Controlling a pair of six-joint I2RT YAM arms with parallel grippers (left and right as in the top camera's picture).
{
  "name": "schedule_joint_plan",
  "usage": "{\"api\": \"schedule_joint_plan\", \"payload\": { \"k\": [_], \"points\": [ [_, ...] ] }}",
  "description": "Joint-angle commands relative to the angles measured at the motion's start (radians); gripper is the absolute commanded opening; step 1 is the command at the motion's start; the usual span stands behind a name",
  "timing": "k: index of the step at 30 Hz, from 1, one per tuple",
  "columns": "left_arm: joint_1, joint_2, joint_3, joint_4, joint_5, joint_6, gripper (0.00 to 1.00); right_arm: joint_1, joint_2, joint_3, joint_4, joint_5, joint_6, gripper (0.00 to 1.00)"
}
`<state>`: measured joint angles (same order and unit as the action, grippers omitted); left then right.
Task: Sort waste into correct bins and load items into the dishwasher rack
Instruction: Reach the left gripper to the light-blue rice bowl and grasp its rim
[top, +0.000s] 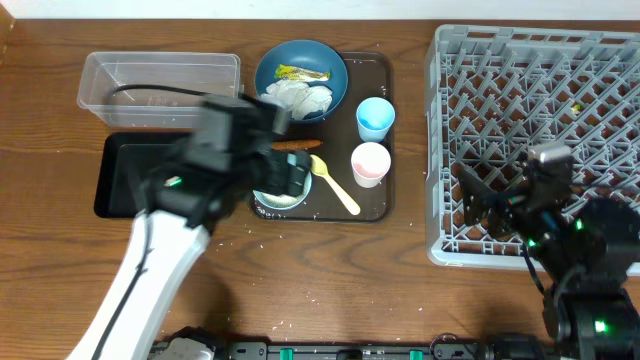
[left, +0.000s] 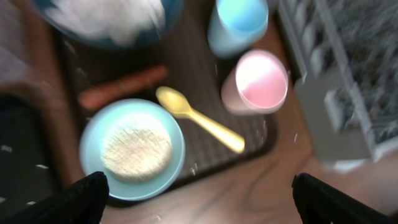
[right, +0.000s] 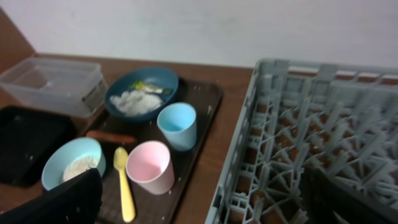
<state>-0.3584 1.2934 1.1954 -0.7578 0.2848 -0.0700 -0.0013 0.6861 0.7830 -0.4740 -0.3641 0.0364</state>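
Left arm's fingers (left: 81, 199): spread wide, holding nothing, positioned above the light blue bowl (left: 134, 149) at the near left corner of the brown serving tray (top: 378, 80).

Right arm's fingers (right: 68, 202): also spread wide and holding nothing, positioned over the near left part of the dishwasher rack (top: 540, 100), which occupies the right side of the counter (top: 400, 290).

Serving tray, nearest row: the bowl holds a mound of white rice (left: 135, 147). The pale yellow spoon (left: 199, 118) lies just beside it. The pink cup (top: 370, 163) stands upright to the right.

Next row: the orange stick (left: 124, 87) lies flat just beyond the bowl. The light blue cup (top: 375, 118) stands upright just beyond the pink cup.

Farthest on the tray: the dark blue plate (top: 338, 75) carries crumpled tissues (top: 300, 97) and the yellow-green wrapper (top: 300, 73).

Left of the serving tray: the black tray (top: 120, 175) lies nearer, and the clear tub (top: 160, 85) is just beyond it.
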Motion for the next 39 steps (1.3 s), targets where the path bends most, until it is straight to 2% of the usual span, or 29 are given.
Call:
{"api": "schedule_joint_plan", "payload": {
  "k": [1, 10, 19, 22, 28, 32, 39],
  "points": [
    [-0.075, 0.086, 0.018, -0.011, -0.069, 0.017, 0.97, 0.015, 0.034, 0.022, -0.006, -0.064, -0.031, 0.99],
    [-0.119, 0.331, 0.017, 0.045, -0.058, 0.012, 0.96, 0.015, 0.06, 0.022, -0.019, -0.112, -0.023, 0.99],
    [-0.119, 0.497, 0.017, 0.043, -0.06, 0.008, 0.73, 0.015, 0.06, 0.022, -0.046, -0.111, -0.023, 0.94],
    [-0.119, 0.51, 0.016, 0.043, -0.07, 0.008, 0.64, 0.015, 0.06, 0.022, -0.046, -0.111, -0.023, 0.92],
    [-0.121, 0.516, -0.005, 0.048, -0.15, -0.004, 0.54, 0.015, 0.06, 0.022, -0.047, -0.111, -0.023, 0.89],
    [-0.121, 0.516, -0.005, 0.06, -0.161, -0.018, 0.42, 0.015, 0.06, 0.022, -0.047, -0.111, -0.023, 0.89],
    [-0.121, 0.517, -0.016, 0.09, -0.2, -0.018, 0.41, 0.015, 0.06, 0.022, -0.047, -0.111, -0.023, 0.88]
  ]
}}
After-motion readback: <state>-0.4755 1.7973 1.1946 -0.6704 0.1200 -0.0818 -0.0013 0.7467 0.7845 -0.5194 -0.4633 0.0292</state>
